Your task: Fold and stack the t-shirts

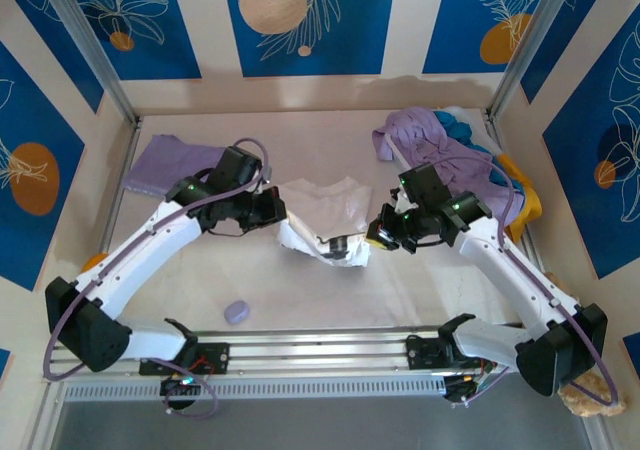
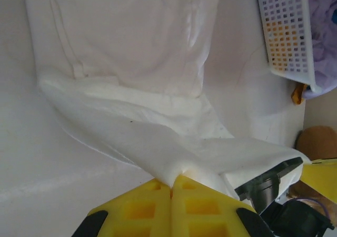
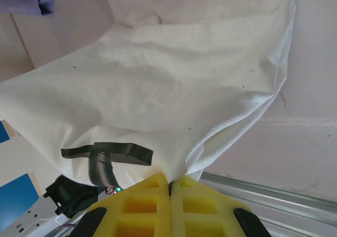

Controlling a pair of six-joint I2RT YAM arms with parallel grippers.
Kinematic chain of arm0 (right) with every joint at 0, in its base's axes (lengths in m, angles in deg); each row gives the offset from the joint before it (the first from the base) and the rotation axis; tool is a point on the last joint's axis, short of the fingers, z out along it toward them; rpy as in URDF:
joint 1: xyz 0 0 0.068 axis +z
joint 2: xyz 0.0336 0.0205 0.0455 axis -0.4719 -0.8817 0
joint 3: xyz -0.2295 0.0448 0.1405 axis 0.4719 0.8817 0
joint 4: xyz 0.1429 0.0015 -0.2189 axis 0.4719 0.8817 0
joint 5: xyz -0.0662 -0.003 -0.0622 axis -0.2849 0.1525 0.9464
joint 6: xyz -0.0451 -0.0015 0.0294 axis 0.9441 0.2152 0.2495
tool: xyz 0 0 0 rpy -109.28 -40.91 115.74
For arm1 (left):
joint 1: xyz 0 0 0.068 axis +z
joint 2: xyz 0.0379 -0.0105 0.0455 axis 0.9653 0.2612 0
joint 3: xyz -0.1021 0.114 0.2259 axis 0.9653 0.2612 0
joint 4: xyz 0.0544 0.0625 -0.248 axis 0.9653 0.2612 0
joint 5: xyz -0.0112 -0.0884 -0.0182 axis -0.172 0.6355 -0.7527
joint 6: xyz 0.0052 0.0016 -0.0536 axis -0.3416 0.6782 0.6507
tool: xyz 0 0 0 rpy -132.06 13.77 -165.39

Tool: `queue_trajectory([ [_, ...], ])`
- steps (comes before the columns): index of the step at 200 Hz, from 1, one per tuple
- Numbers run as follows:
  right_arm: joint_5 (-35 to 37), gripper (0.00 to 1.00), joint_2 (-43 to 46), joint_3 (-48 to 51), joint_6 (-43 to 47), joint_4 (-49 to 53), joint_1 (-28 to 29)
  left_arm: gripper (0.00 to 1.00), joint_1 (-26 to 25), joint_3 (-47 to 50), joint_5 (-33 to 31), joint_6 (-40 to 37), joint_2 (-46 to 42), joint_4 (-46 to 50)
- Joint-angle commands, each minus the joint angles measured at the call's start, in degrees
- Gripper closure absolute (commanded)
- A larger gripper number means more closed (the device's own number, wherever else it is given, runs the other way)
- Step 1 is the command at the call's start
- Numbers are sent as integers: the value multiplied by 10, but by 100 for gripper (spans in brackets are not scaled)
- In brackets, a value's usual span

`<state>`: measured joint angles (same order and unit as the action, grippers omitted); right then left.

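The pale surface (image 1: 330, 140) spreads between blue-patterned walls, and a white t-shirt (image 1: 325, 210) lies at its middle; every place below is told from that shirt.

The left arm (image 1: 150, 240) reaches in from the shirt's near left, the right arm (image 1: 500, 255) from its near right, and the two meet the cloth from opposite sides.

The white t-shirt is partly spread and partly raised. Its far half rests flat on the surface, while the near half is pulled up into loose folds with a black printed patch (image 1: 340, 242) showing on the near side.

Far and to the right of it sits a heap of t-shirts: a lavender one (image 1: 425, 135) on top, a teal one (image 1: 465, 130) behind it and a yellow-orange one (image 1: 525, 205) at the heap's right edge. In the left wrist view a white lattice basket (image 2: 287, 31) holds lavender cloth.

Far and to the left of the white shirt lies another lavender shirt (image 1: 165, 162), flat.

A brown plush toy (image 1: 590, 395) sits well off to the near right.

A small lavender blob (image 1: 237, 312) rests near and left of the shirt.

The left fingers (image 1: 272, 210) are clenched on the shirt's left edge, cloth bunching into the seam between the yellow pads (image 2: 176, 187). The right fingers (image 1: 383, 235) are clenched on its right edge, the hem pinched between them (image 3: 174, 187).
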<state>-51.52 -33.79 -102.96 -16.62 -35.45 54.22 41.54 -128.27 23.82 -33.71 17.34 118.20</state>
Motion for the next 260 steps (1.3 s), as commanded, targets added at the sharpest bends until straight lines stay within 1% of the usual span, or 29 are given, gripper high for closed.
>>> queue_trajectory([
  [1,-28,100,-10,-21,20,6,-13,100,23,-41,30,-30,12,20],
  [75,-24,100,-69,-91,49,17,-59,100,64,-99,63,-60,75,27],
  [106,-29,100,-98,-110,59,12,-75,100,78,-146,68,-73,126,22],
  [129,-22,100,-123,-128,67,10,-86,100,95,-188,74,-84,164,31],
  [167,-14,100,-155,-139,70,-14,-105,100,125,-231,88,-101,221,36],
  [193,24,100,-177,-147,64,-43,-109,100,133,-268,80,-124,265,42],
  [209,68,100,-196,-157,60,-60,-111,100,140,-303,77,-138,307,47],
  [242,143,100,-240,-168,53,-116,-117,100,157,-368,79,-146,403,20],
  [260,140,100,-281,-180,54,-141,-132,100,163,-414,86,-140,461,6],
])
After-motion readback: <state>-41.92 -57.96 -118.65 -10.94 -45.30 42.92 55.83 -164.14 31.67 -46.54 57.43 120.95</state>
